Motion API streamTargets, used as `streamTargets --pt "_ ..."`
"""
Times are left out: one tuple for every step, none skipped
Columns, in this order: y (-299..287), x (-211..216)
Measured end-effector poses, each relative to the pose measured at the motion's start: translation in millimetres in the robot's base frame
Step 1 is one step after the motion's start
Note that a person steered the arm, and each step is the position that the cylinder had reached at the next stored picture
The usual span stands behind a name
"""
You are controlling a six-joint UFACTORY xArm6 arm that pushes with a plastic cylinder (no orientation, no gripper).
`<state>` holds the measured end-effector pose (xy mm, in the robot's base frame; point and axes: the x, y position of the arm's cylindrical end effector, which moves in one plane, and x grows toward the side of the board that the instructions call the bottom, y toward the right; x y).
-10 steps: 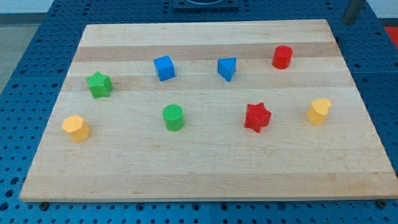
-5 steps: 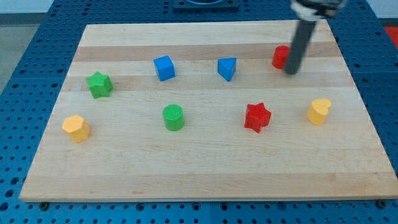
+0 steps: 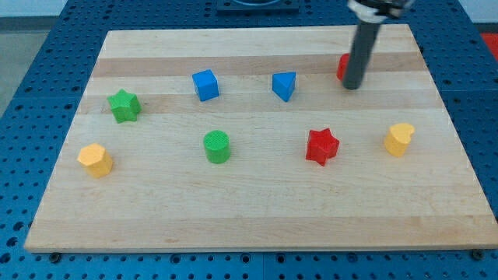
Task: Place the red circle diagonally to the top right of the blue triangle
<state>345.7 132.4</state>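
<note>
Red circle (image 3: 342,67): near board's top right, mostly hidden behind rod (only its left edge visible), right of blue triangle (image 3: 285,85). My tip (image 3: 352,86): against red circle's lower right side; no claw fitted, nothing grasped. Also listed: blue cube (image 3: 205,85), red star (image 3: 322,147), green cylinder (image 3: 217,146).

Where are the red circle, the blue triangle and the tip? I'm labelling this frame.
red circle (image 3: 341,67), camera view: its visible left edge, beside the rod.
blue triangle (image 3: 285,85), camera view: middle of its top face.
my tip (image 3: 352,85), camera view: the rod's very end.
</note>
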Motion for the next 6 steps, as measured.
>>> streamTargets --pt "-30 -17" --pt "-3 8" --pt "37 39" --pt "57 16" --pt "25 -18" --pt "-26 -34"
